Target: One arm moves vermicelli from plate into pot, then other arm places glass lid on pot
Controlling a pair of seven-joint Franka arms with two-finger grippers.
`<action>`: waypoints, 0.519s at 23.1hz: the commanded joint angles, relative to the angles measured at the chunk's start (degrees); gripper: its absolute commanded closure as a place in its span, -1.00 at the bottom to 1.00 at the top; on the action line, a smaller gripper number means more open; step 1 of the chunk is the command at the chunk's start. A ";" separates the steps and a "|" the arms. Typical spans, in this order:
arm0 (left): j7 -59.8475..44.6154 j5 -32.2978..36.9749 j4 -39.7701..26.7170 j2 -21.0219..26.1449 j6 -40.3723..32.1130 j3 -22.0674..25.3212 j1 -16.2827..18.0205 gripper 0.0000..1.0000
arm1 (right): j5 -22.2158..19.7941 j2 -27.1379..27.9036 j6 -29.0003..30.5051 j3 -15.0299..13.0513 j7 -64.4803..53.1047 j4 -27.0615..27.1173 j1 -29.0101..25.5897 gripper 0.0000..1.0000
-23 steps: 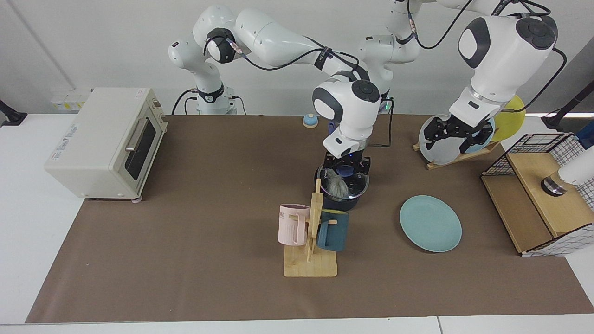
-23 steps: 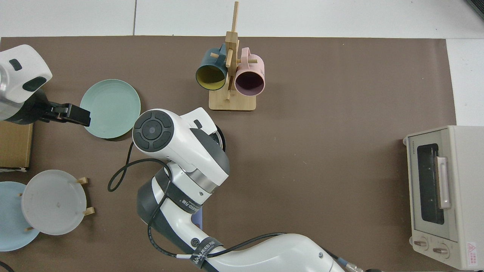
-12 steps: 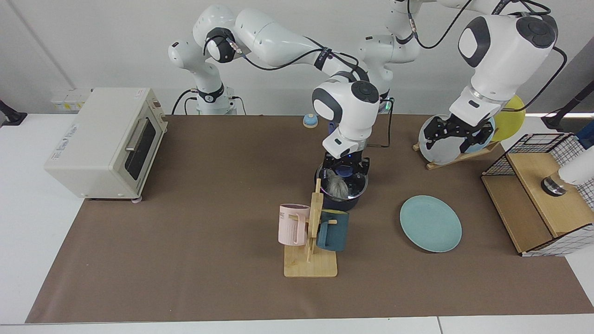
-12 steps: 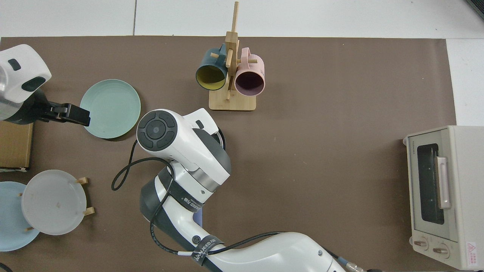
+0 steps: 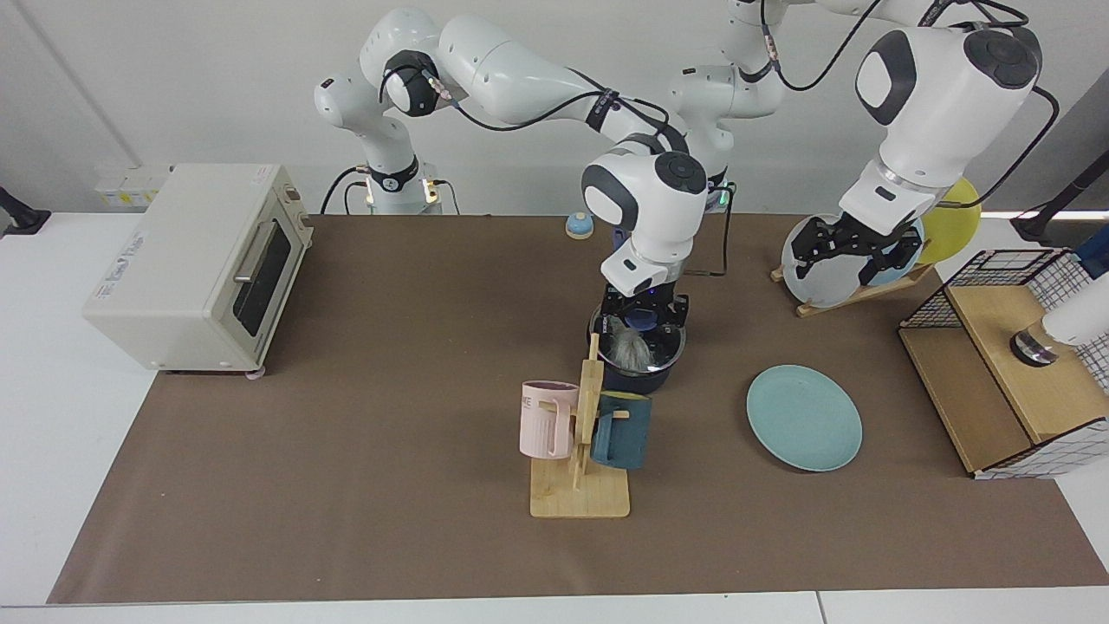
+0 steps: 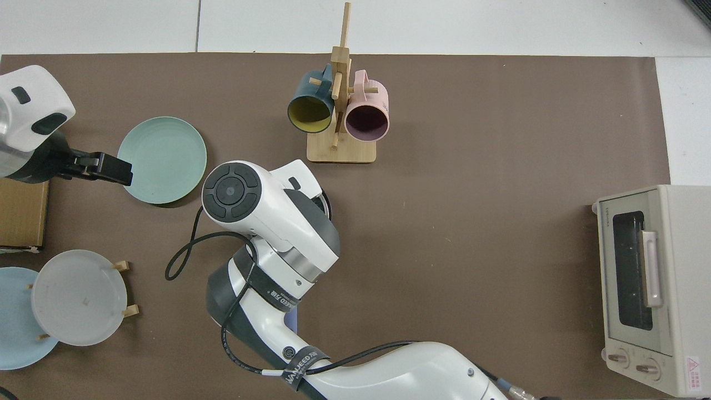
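The dark navy pot (image 5: pixel 637 379) stands mid-table behind the mug rack, with the white vermicelli (image 5: pixel 631 349) inside it. The glass lid (image 5: pixel 665 343) sits across the pot's top. My right gripper (image 5: pixel 644 317) points down on it, shut around its blue knob. The teal plate (image 5: pixel 804 418) lies bare to the right. My left gripper (image 5: pixel 853 258) hangs open in front of the plate rack, holding nothing. From above, the right hand hides nearly all of the pot (image 6: pixel 326 206), and the left gripper (image 6: pixel 105 168) hovers at the edge of the teal plate (image 6: pixel 162 160).
A wooden rack (image 5: pixel 580 485) with a pink mug and a dark teal mug stands just in front of the pot. A toaster oven (image 5: pixel 195 264) sits at the left. A plate rack holding a grey plate (image 5: pixel 819 269) and a wire basket (image 5: pixel 1014 364) are at the right.
The right hand has hardly moved, with the lid still over the pot. The left arm has not moved.
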 commanded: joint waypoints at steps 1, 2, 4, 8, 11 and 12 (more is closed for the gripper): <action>0.71 -0.77 -0.73 -0.90 0.16 0.38 0.10 -1.00 | -0.45 -3.10 1.28 -0.02 0.25 -4.21 -0.30 -0.98; 0.71 -0.77 -0.64 -0.90 0.42 0.38 0.10 -1.00 | -0.89 -3.37 1.28 -0.02 0.07 -4.56 -0.30 -0.98; 0.71 -0.77 -0.73 -0.90 0.08 0.38 0.10 -1.00 | -0.89 -3.72 1.28 -0.02 0.33 -4.83 -0.21 -0.98; 0.71 -0.77 -0.64 -0.90 0.25 0.38 0.10 -1.00 | -0.98 -4.51 1.10 -0.02 0.33 -4.92 -0.30 -0.98; 0.71 -0.77 -0.64 -0.90 0.42 0.38 0.10 -1.00 | -0.37 -4.78 1.45 -0.02 0.42 -4.92 -0.39 -0.98; 0.63 -0.77 -0.64 -0.90 0.34 0.38 0.10 -1.00 | 0.07 -4.78 2.15 -0.02 0.33 -4.92 -0.47 -0.98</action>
